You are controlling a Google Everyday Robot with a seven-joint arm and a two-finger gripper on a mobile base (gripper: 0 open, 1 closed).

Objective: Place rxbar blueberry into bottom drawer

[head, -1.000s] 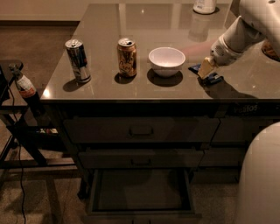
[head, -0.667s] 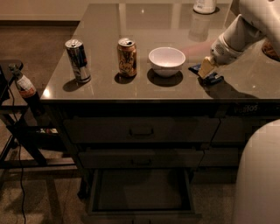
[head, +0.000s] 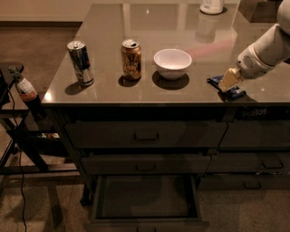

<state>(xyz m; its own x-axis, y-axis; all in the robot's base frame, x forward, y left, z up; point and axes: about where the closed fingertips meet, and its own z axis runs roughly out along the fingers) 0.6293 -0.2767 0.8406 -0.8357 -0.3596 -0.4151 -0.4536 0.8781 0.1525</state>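
Bar: the small flat dark-blue snack bar wrapper (head: 237, 93) lies at the right front of the shiny grey bench (head: 113, 27), under the cream end effector (head: 228, 81) | Grip: you cannot tell if it is clamped | Feel: likely light, bendy, slippery, so pinch across its long sides | Goal: the wide dark bottom drawer (head: 145, 198) is open

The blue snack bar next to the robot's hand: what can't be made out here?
- rxbar blueberry: camera view, partly covered by the gripper, which is down over it at the right end of the counter; print too small to read.
- white container: cut off by the top edge.
- robot arm: cut off by the right edge.
- bottom drawer: rear hidden under the drawers above.
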